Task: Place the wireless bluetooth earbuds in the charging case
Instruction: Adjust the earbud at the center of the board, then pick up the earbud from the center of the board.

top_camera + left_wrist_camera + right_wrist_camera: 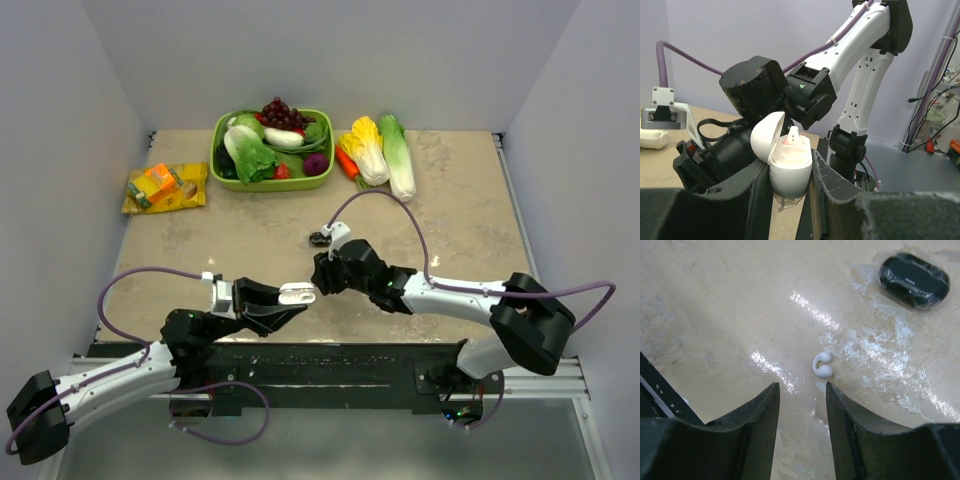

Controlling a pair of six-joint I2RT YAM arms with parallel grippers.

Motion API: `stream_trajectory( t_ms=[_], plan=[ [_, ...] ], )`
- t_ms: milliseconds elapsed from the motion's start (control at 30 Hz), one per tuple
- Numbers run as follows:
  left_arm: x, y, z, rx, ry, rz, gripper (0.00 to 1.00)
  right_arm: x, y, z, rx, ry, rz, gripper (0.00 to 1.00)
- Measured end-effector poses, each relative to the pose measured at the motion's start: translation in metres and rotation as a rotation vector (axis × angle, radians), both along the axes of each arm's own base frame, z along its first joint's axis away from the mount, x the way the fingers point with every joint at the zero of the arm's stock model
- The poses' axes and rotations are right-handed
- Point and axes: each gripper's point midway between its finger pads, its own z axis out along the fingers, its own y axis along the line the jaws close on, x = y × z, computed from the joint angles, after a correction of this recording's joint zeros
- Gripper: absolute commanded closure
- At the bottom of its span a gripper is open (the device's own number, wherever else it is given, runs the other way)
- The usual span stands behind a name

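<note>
White earbud (pixel 822 364) lay loose on the table (pixel 715 300), just ahead of my right pincer (pixel 801 390) and a shade right of the gap's centre line. A black case (pixel 913 273) sat well beyond it.

Right jaws stood partway apart, empty, wider than the bud.

Judged: shift slightly toward the bud so it centres in the gap, lower until the tips nearly meet the tabletop, then close slowly. On that glossy surface a small curved bud could skate or flip out.

White charging case (pixel 788 165) was clamped tight in my left pincer (pixel 790 172), lid swung open. A bud sat inside.

Pose: right arm reached low across the table, wrist pitched down. Left arm was held up and pointed inward. The two pincers were near each other at mid-table.
</note>
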Motion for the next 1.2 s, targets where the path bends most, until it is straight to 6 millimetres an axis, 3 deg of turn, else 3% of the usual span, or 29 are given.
stream_trajectory(
  t_ms=[167,500,1200],
  plan=[
    [0.000,0.000,0.000,-0.002,-0.001,0.000,1.00,0.009,0.013,0.012,0.007,-0.020,0.014,0.56],
    [0.000,0.000,0.001,-0.003,-0.001,-0.001,1.00,0.003,0.019,-0.043,-0.118,0.075,0.079,0.57],
    [0.001,-0.001,0.000,-0.001,0.003,-0.002,1.00,0.008,0.029,-0.048,-0.130,0.070,0.111,0.56]
  ],
)
